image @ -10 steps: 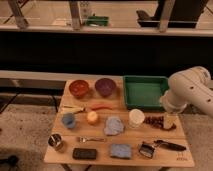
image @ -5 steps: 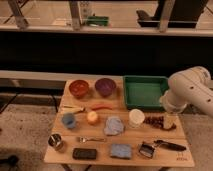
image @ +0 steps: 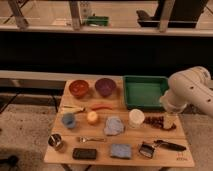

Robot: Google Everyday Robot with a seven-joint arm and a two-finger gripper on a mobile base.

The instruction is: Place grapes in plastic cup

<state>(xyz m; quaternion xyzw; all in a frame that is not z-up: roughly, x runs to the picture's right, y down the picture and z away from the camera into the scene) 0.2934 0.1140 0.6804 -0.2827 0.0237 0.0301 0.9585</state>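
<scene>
The gripper (image: 171,119) hung high over the right side of the worktop (image: 131,138), above the grapes (image: 159,122), and whether it was wide or narrow could not be told. The grapes lay flat on the wood, near the white plastic cup (image: 136,118) and in front of the green tray (image: 145,93). The gripper hovered above their right end.
</scene>
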